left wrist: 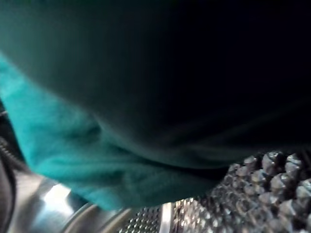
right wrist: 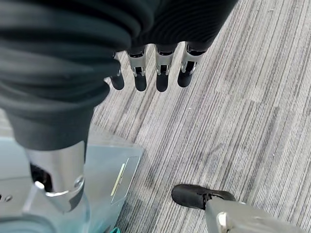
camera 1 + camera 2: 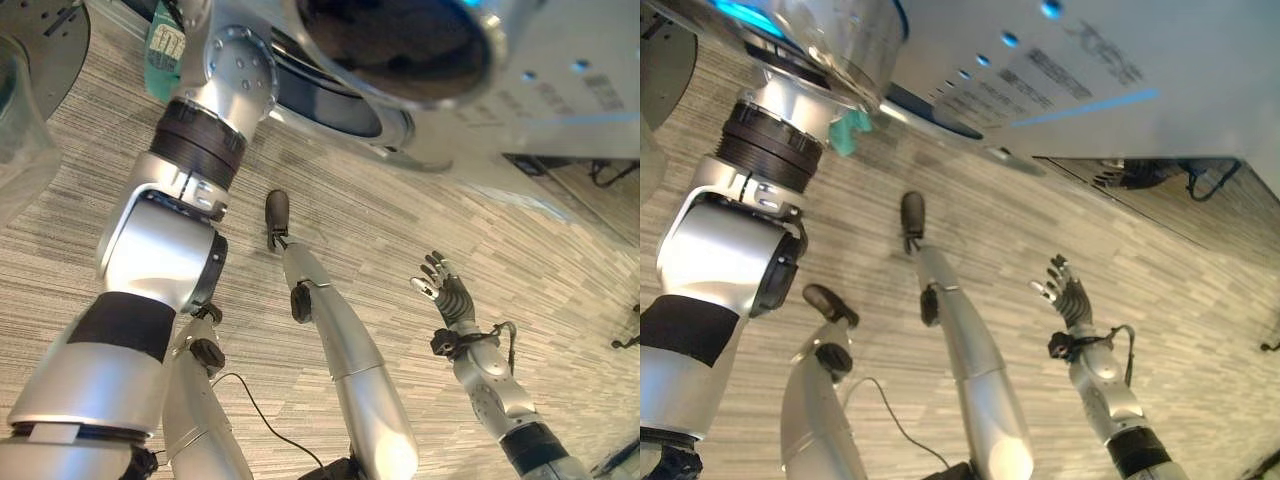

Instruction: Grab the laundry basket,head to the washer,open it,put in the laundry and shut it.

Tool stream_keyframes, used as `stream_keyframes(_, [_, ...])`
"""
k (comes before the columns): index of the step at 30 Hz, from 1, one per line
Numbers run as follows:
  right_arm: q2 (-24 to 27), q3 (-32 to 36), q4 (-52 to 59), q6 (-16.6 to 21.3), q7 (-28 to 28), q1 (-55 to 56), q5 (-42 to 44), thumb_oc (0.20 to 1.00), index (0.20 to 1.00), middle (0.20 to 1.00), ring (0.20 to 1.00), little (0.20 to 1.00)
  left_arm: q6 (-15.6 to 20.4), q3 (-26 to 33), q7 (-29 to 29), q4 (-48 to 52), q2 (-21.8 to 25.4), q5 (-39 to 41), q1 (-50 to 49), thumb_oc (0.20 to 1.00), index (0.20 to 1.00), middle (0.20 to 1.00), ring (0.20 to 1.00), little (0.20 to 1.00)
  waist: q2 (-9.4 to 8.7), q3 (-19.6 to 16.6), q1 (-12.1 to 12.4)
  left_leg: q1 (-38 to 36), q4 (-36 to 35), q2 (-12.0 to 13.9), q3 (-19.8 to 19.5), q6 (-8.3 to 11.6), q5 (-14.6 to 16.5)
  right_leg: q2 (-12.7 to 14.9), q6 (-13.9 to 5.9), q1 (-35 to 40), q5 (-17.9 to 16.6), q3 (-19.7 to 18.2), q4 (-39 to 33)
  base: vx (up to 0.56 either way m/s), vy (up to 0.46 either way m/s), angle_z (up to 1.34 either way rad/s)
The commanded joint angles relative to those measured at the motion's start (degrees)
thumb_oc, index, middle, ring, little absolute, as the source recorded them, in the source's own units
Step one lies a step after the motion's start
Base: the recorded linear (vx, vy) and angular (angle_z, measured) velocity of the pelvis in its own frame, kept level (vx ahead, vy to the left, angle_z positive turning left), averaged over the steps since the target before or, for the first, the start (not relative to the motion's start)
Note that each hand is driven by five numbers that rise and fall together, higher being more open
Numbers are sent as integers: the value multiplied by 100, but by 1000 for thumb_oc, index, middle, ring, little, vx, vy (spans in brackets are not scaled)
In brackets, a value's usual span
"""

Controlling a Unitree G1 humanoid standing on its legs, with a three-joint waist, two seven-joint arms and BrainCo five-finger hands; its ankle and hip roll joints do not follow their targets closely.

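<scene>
Floor: grey striped carpet (image 3: pixel 400 260), running up to the base of the white washer (image 3: pixel 1090 90).
Laundry: teal cloth (image 1: pixel 73 160), hanging over the perforated steel drum (image 1: pixel 272 189) in the left wrist view; a teal corner (image 3: pixel 847 132) also visible at the washer mouth in the right eye view. Judged to be at or just inside the opening, not yet dropped clear.
Washer door: round glass door (image 3: pixel 400 50) swung open, standing to the left of the left arm; open, presumably, to give the arm a free path into the drum.
Left hand: reaching up into the washer, fingers hidden behind the cloth and the door rim; grip cannot be told. Arm raised and extended, likely to carry the cloth deep enough to stay in.
Right hand (image 3: pixel 443 290): released, fingers straight and spread, holding nothing, hovering over the carpet well apart from the washer. Right wrist view confirms relaxed fingertips (image 2: pixel 163 82) above bare floor. Kept low and aside, probably for balance and to stay out of the loading path.
Stage: loading under way; door shutting not yet done.
Risk: cloth draped on the rim could snag when the door closes.
</scene>
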State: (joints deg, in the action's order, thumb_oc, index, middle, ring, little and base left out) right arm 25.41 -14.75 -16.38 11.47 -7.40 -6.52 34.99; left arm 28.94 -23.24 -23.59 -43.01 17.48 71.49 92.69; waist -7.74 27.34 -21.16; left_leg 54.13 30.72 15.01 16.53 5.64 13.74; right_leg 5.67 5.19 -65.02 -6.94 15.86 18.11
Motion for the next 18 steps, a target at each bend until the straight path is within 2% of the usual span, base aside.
stream_keyframes(1, [358,-9,-112,90,13,848,-121,1000,1000,1000,1000,1000,163,-87,431,711,-770,-701,-171,200,200,200,200,200,404,-830,-382,-789,649,459,-334,126,561,-250,-843,-177,980,-279,891,-51,-54,-2])
stream_keyframes(2, [356,-10,-116,93,15,849,-119,1000,1000,1000,1000,1000,165,-89,438,706,-772,-696,-172,200,200,200,200,200,412,-835,-381,-761,680,469,-349,128,571,-253,-839,-188,981,-270,894,-85,7,1])
stream_keyframes(4, [637,-37,68,45,-18,796,-74,1000,1000,1000,1000,1000,92,-180,446,474,-844,-744,-118,200,200,200,200,200,340,-874,-422,-635,861,313,-499,-6,762,-327,-790,-168,926,-397,876,-90,-2,3])
stream_keyframes(5, [650,-31,101,19,-31,800,-68,1000,1000,1000,1000,1000,92,-174,445,463,-842,-743,-101,200,200,200,200,200,351,-869,-427,-613,882,314,-506,-12,772,-324,-792,-178,923,-395,879,-61,-32,1])
stream_keyframes(6, [823,-23,689,55,13,1038,16,1000,1000,1000,1000,1000,47,-175,394,448,-769,-777,-73,200,200,200,200,200,317,-859,-443,-559,953,274,-563,-65,815,-336,-763,-210,921,-436,887,-35,-7,-3])
stream_keyframes(10, [1078,-115,938,-75,42,1206,-24,1000,1000,1000,1000,1000,-32,-110,383,-58,-819,-608,220,200,200,200,200,200,307,-853,-438,-597,927,184,-594,-159,893,-358,-761,-219,920,-514,854,-16,-2,-2])
stream_keyframes(13, [1168,-173,941,-122,-14,1098,-11,1000,1000,1000,1000,1000,303,-45,367,212,-1083,-269,528,200,200,200,200,200,316,-795,-448,-651,887,140,-560,-172,854,-385,-751,-232,955,-588,864,25,-27,0])
stream_keyframes(14, [1251,-129,1006,-133,-54,1074,22,1000,1000,1000,1000,1000,573,-53,391,817,-1228,-164,652,200,200,200,200,200,316,-758,-449,-713,846,117,-510,-154,812,-403,-756,-207,984,-612,849,46,-43,2])
stream_keyframes(15, [1260,-111,1017,-139,-54,1084,25,1000,1000,1000,1000,1000,586,-59,359,863,-1236,-187,632,200,200,200,200,200,320,-749,-439,-726,838,117,-505,-153,810,-404,-756,-199,986,-615,849,55,-39,2])
stream_keyframes(18, [1428,74,1297,-130,-26,1319,26,1000,1000,1000,1000,1000,903,-427,251,2030,-1442,-647,872,200,200,200,200,200,359,-714,-410,-814,749,107,-372,-123,744,-436,-777,-194,1048,-612,819,64,-47,-2])
